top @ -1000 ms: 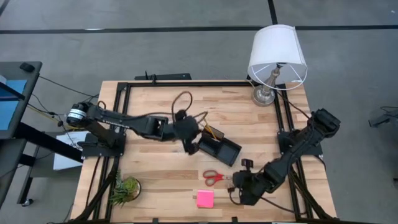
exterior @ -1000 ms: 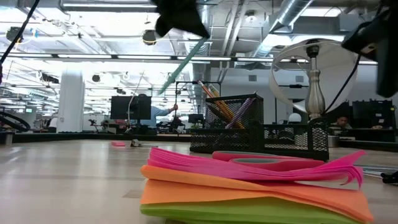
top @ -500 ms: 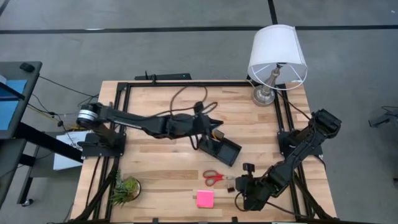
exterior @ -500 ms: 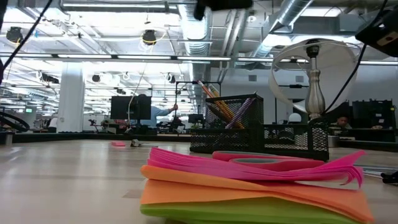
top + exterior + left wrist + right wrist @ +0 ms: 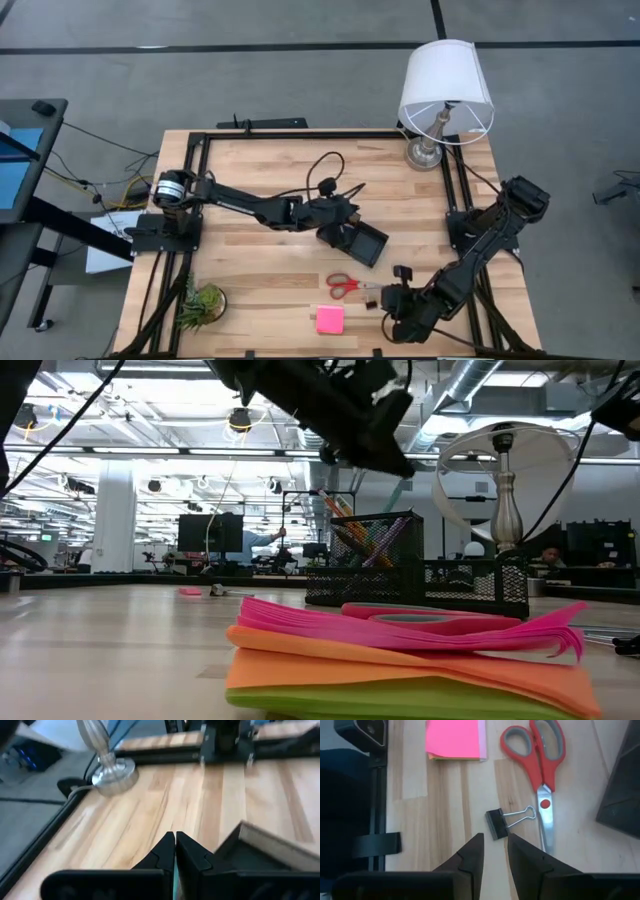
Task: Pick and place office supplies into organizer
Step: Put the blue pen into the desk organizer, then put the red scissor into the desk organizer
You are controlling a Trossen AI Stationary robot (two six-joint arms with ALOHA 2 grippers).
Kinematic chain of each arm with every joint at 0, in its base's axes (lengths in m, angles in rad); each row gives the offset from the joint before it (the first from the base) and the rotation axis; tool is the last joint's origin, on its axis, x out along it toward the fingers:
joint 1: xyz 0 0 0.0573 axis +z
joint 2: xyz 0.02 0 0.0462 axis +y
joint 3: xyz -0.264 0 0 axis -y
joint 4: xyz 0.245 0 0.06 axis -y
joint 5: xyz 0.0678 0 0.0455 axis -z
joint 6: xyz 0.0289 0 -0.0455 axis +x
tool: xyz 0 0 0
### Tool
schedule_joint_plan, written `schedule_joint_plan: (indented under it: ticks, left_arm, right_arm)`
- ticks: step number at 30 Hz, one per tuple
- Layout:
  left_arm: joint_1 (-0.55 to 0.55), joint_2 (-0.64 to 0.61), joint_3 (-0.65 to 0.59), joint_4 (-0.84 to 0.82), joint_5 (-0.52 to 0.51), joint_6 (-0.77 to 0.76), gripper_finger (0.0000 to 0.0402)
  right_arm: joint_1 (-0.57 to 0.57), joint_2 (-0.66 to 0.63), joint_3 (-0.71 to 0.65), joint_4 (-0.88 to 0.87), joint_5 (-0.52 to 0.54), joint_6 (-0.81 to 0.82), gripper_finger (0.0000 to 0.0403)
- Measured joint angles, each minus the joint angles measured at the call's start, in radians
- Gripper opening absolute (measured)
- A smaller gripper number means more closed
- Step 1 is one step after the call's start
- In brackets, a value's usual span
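The black mesh organizer [image 5: 357,241] stands mid-table, and its pen cup [image 5: 366,555] holds pencils. My left gripper [image 5: 344,214] reaches over the organizer's far-left end. In the low view it hangs just above the cup [image 5: 385,440], shut on a teal pen of which only a sliver shows. Red-handled scissors [image 5: 540,765], a pink sticky-note pad [image 5: 454,739] and a black binder clip [image 5: 496,824] lie flat on the table near the front. My right gripper [image 5: 494,839] hovers over the clip, open a little, its fingertips at the clip's near end. My left gripper pinches the teal pen between its two shut fingers. Only a thin teal strip [image 5: 173,887] shows in the slit between them. The fingers themselves hide which part of the pen they have and how it hangs. They slant down toward the table's right side.
A white-shaded lamp [image 5: 445,90] stands at the far right corner. A small green plant [image 5: 203,303] sits at the near left. A black metal frame [image 5: 300,134] runs around the table's edges. Bare wood lies between the organizer and the scissors.
My left gripper has swung toward the table's right edge and come down over the organizer, tipping nearer to level. It stayed shut. In the low view the slanting teal pen shrank to a short sliver and the gripper now hangs above the pen cup. My right gripper crept slightly toward the near edge.
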Motion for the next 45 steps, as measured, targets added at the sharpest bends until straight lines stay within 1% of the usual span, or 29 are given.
schedule_joint_plan:
  ticks: [2,5,10,13,16,18,21,23,24,25,26,29,31,33,35,38,42,45]
  left_arm:
    - [0.0,0.0,0.0,-0.033,-0.002,0.004,0.0006]
    - [-0.001,0.0,0.0,-0.067,-0.006,0.017,0.0027]
    - [-0.008,-0.001,0.001,-0.063,-0.004,0.044,0.0081]
    - [-0.014,-0.008,0.001,-0.061,-0.018,0.007,0.0113]
    - [-0.025,-0.012,0.029,-0.101,-0.067,-0.014,0.0138]
    - [-0.042,-0.012,0.068,-0.165,-0.127,0.008,0.0149]
    - [-0.071,-0.012,0.153,-0.306,-0.246,0.058,0.0159]
    - [-0.093,-0.012,0.221,-0.441,-0.279,0.02,0.0162]
    - [-0.104,-0.012,0.258,-0.512,-0.262,-0.028,0.0162]
    - [-0.114,-0.013,0.293,-0.57,-0.215,-0.075,0.0162]
    - [-0.123,-0.015,0.319,-0.621,-0.141,-0.117,0.0162]
    - [-0.144,-0.017,0.334,-0.735,0.084,-0.175,0.0159]
    - [-0.159,-0.007,0.331,-0.825,0.157,-0.209,0.0154]
    - [-0.176,0.008,0.315,-0.874,0.164,-0.271,0.0148]
    - [-0.191,0.023,0.273,-0.894,0.164,-0.306,0.0142]
    - [-0.206,0.062,0.227,-0.87,0.173,-0.342,0.0134]
    - [-0.211,0.114,0.21,-0.756,0.203,-0.398,0.0128]
    - [-0.209,0.165,0.208,-0.672,0.283,-0.412,0.0127]
  right_arm:
    - [0.005,0.0,0.0,0.009,0.002,0.0,0.0081]
    - [0.009,0.0,0.0,0.024,0.002,-0.01,0.0081]
    - [0.008,0.0,0.0,0.022,0.002,-0.018,0.0081]
    - [0.008,0.0,0.0,0.02,0.002,-0.018,0.0081]
    - [0.008,0.0,0.0,0.019,0.001,-0.018,0.0081]
    - [0.008,0.0,0.0,0.019,0.001,-0.018,0.0081]
    - [0.008,0.0,0.0,0.019,0.001,-0.018,0.0081]
    - [0.008,0.0,0.0,0.019,0.001,-0.018,0.0081]
    - [0.008,0.0,0.0,0.019,0.001,-0.018,0.0081]
    - [0.008,0.0,0.0,0.019,0.001,-0.018,0.0081]
    - [0.008,0.0,0.0,0.019,0.001,-0.018,0.0081]
    - [0.008,0.0,0.0,0.019,0.001,-0.018,0.0081]
    - [0.008,0.0,0.0,0.019,0.001,-0.018,0.0081]
    - [0.008,0.0,0.0,0.019,0.001,-0.018,0.0081]
    - [0.007,0.0,0.0,0.021,0.001,-0.018,0.0081]
    - [0.002,0.0,0.0,0.022,0.001,-0.019,0.0081]
    - [-0.01,0.0,0.001,0.027,0.001,-0.019,0.0081]
    - [-0.02,0.0,0.001,0.028,0.001,-0.019,0.0081]
